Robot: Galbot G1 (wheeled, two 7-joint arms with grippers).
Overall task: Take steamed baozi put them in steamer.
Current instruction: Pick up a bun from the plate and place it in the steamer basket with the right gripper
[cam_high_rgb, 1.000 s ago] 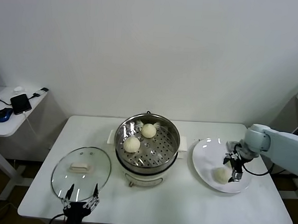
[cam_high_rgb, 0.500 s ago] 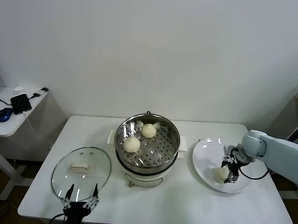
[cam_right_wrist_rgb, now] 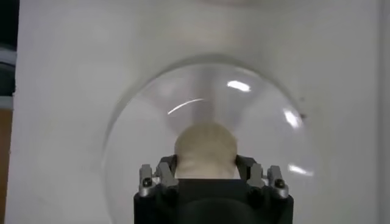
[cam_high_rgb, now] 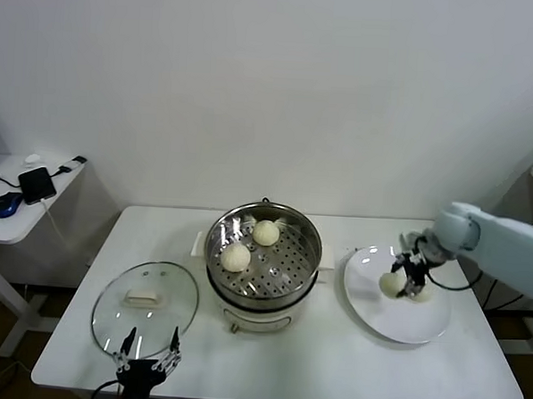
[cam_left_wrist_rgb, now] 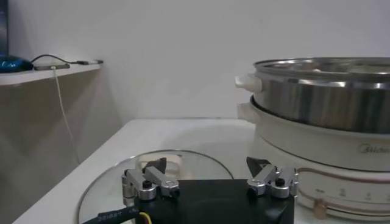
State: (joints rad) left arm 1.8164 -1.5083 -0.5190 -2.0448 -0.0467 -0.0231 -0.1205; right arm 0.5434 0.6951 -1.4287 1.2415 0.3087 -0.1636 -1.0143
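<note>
Holding: I see right gripper (cam_high_rgb: 409, 278) jaws clenched on one baozi (cam_high_rgb: 393, 282), above the white plate (cam_high_rgb: 394, 322).
Steamer (cam_high_rgb: 264, 253): mid surface (cam_high_rgb: 347, 369), two baozi (cam_high_rgb: 236, 256) on its perforated tray.
Left gripper (cam_high_rgb: 146, 365): parked near edge, jaws released, by glass lid (cam_high_rgb: 145, 305).
</note>
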